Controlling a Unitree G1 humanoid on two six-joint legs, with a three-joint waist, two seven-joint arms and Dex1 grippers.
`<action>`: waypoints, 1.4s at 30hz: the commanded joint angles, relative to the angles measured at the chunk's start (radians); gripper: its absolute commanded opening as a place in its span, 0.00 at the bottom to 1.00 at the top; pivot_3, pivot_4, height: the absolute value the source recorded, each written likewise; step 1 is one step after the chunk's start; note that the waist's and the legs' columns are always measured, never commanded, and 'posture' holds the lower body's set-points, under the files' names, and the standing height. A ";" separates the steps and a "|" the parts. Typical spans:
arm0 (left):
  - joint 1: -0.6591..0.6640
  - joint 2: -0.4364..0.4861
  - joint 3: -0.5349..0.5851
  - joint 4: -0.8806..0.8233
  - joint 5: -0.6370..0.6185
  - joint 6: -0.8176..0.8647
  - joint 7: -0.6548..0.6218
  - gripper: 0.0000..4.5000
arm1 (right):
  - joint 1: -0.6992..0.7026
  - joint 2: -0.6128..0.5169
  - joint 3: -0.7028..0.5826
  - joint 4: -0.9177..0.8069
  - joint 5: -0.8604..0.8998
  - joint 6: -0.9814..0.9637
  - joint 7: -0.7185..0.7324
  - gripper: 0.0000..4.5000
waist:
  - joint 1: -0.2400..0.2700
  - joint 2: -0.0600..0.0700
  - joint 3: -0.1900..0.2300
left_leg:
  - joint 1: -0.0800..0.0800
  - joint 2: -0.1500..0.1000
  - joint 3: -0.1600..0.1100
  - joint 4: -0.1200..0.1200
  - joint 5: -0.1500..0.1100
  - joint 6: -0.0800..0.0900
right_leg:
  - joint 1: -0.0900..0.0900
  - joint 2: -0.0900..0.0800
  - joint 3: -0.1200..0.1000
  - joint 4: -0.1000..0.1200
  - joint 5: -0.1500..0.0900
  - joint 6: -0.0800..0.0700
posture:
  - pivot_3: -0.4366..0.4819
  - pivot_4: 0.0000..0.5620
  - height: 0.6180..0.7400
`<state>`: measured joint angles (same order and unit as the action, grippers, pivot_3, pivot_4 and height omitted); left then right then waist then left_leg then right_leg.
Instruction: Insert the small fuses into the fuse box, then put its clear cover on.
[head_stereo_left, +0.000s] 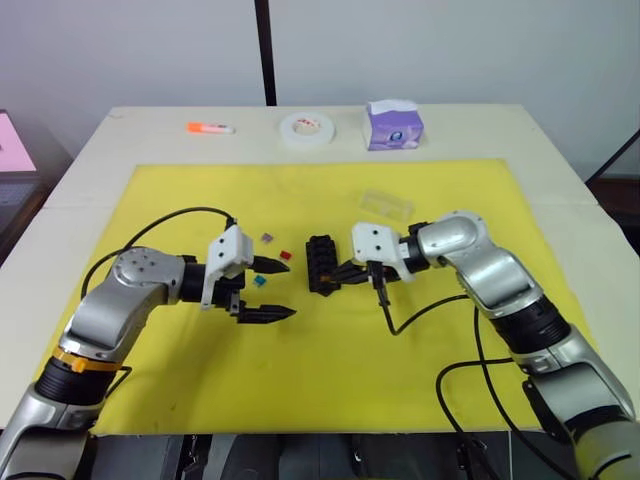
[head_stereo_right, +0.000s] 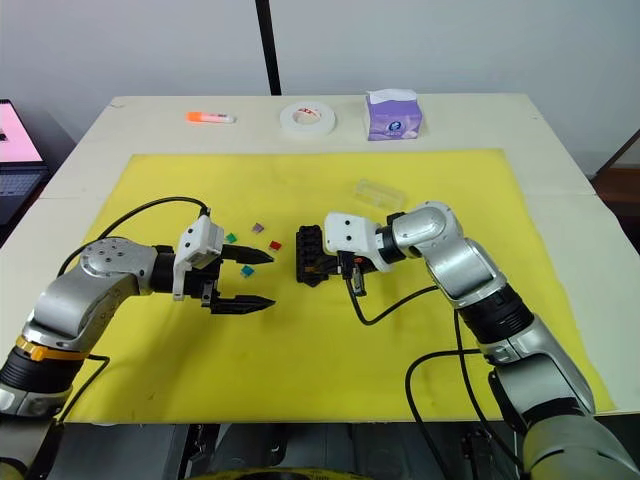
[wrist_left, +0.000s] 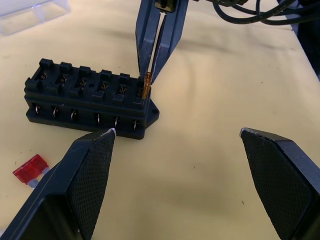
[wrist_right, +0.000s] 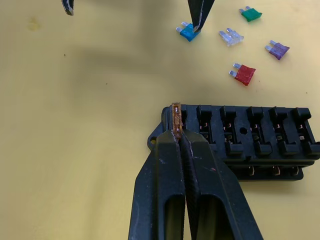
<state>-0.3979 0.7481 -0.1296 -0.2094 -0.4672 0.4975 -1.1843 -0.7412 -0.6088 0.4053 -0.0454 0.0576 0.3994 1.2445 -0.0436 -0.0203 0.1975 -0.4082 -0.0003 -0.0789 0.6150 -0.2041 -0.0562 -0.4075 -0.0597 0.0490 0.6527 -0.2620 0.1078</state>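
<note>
The black fuse box (head_stereo_left: 320, 262) lies mid-mat, with its slots showing in the right wrist view (wrist_right: 245, 135). My right gripper (wrist_right: 180, 134) is shut on an orange fuse (wrist_right: 176, 117), held upright at the box's end slot (wrist_left: 147, 85). How deep it sits I cannot tell. My left gripper (head_stereo_left: 285, 290) stands open just left of the box, nothing between its fingers (wrist_left: 90, 170). Loose fuses lie beside it: blue (wrist_right: 189, 32), clear grey (wrist_right: 231, 36), green (wrist_right: 250, 14), purple (wrist_right: 278, 49), red (wrist_right: 244, 74). The clear cover (head_stereo_left: 387, 205) rests behind the box to the right.
A yellow mat (head_stereo_left: 320, 390) covers the table's middle. Along the far edge sit an orange marker (head_stereo_left: 210, 128), a white tape roll (head_stereo_left: 307, 127) and a purple tissue box (head_stereo_left: 393, 125). Black cables trail from both wrists over the mat.
</note>
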 joint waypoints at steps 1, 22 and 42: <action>0.001 0.001 0.032 -0.022 -0.016 -0.001 0.006 0.93 | -0.012 -0.002 0.007 -0.014 -0.024 0.009 -0.012 0.00 | 0.000 0.000 0.000 | 0.000 0.000 0.000 0.000 0.000 0.000 | 0.000 0.000 0.000 0.000 0.000 0.000 | 0.48 0.27 1.00; 0.025 -0.007 0.032 -0.021 -0.015 -0.010 0.011 0.93 | -0.054 -0.011 0.023 -0.066 -0.017 0.127 -0.002 0.00 | 0.000 0.000 0.000 | 0.000 0.000 0.000 0.000 0.000 0.000 | 0.000 0.000 0.000 0.000 0.000 0.000 | 0.48 0.27 1.00; 0.028 -0.010 0.036 -0.015 -0.017 -0.011 0.025 0.93 | -0.057 0.000 0.007 -0.071 0.019 0.155 0.009 0.00 | 0.000 0.000 0.000 | 0.000 0.000 0.000 0.000 0.000 0.000 | 0.000 0.000 0.000 -0.001 0.000 0.000 | 0.48 0.27 1.00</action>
<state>-0.3633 0.7378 -0.1237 -0.2094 -0.4699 0.4958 -1.1572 -0.7823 -0.6094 0.4281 -0.0857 0.0628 0.5586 1.2522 -0.0435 -0.0203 0.1976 -0.4084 -0.0003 -0.0789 0.6148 -0.2041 -0.0562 -0.4077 -0.0598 0.0490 0.6522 -0.2621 0.1077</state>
